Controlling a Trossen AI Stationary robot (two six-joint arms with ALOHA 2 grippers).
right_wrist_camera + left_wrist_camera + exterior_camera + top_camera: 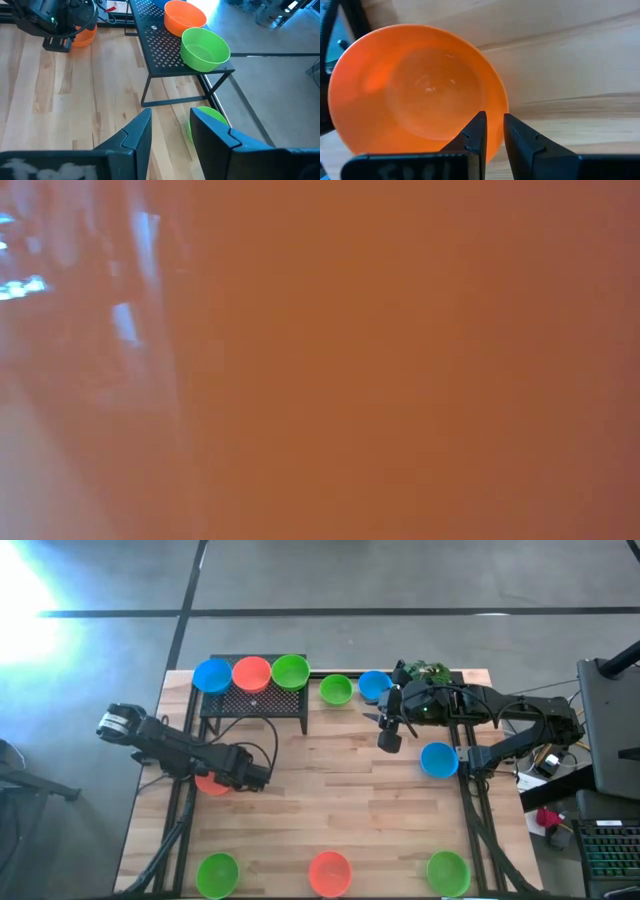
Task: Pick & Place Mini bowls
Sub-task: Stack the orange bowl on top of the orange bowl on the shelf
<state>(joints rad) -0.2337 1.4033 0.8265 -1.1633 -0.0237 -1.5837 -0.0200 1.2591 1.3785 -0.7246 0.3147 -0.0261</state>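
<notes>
My left gripper (494, 125) is part open at an orange-red mini bowl (415, 90) at the table's left side (208, 786), mostly hidden under the arm in the high view. My right gripper (170, 117) is open and holds nothing. It hovers right of centre (380, 725), near a green bowl (206, 120) that sits on the table by the stand's leg. A blue bowl (211, 675), an orange-red bowl (252, 672) and a green bowl (290, 670) stand on the black mesh stand (255, 702). My left gripper is at the orange-red bowl's rim (496, 145), not yet closed on it, on the side nearest the wrist camera. One finger (476, 134) is inside the bowl and the other (520, 140) outside.
Loose bowls sit on the table: green (335, 690) and blue (373, 685) at the far edge, blue (438, 759) at the right, green (217, 873), orange-red (329, 873) and green (447, 872) along the near edge. A plant sprig (425, 670) lies far right. An orange surface (400, 360) fills the low view.
</notes>
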